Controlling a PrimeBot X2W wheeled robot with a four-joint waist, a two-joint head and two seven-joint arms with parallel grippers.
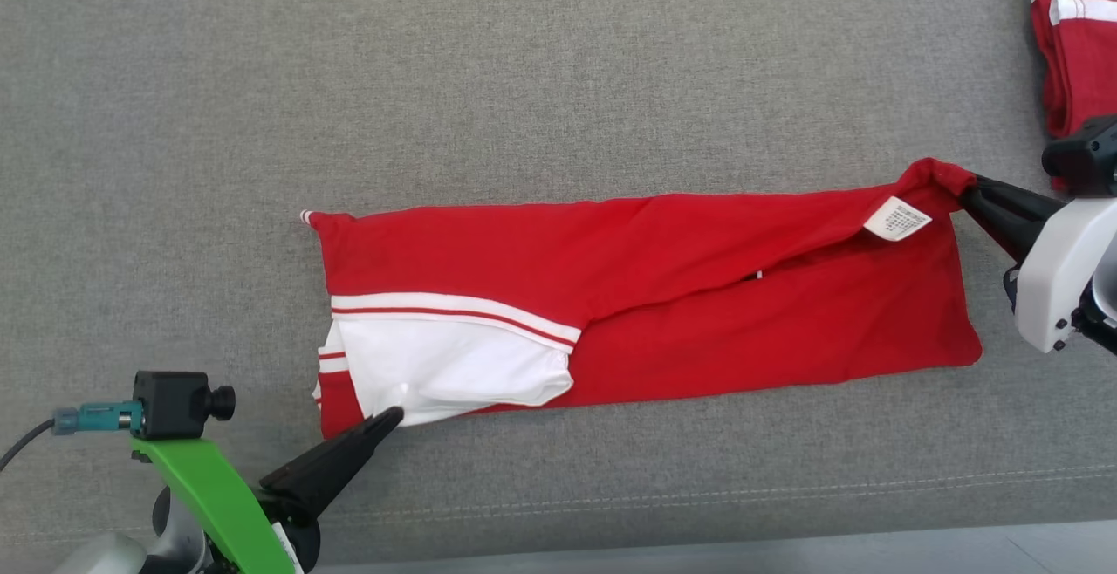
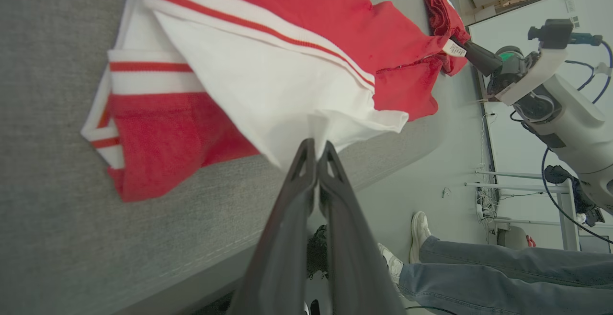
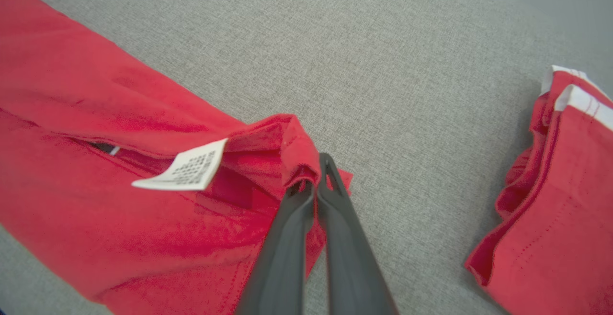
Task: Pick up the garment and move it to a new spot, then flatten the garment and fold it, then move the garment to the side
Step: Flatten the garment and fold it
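Observation:
The garment point(image 1: 681, 295) is red with white panels and red-striped white trim, folded into a long band across the grey padded surface point(image 1: 524, 77). My left gripper point(image 1: 394, 417) is shut on the white panel point(image 2: 268, 99) at the band's near left corner. My right gripper point(image 1: 967, 194) is shut on the bunched red corner point(image 3: 299, 154) at the far right end, beside a white care label point(image 1: 897, 219). That corner is lifted slightly off the surface. From the left wrist camera, the right gripper point(image 2: 467, 47) appears at the garment's far end.
Another folded red garment with white trim point(image 1: 1073, 51) lies at the surface's upper right, close to my right arm. The surface's front edge point(image 1: 698, 548) runs along the bottom. A person's legs in jeans and white shoes point(image 2: 479, 267) stand on the floor beyond that edge.

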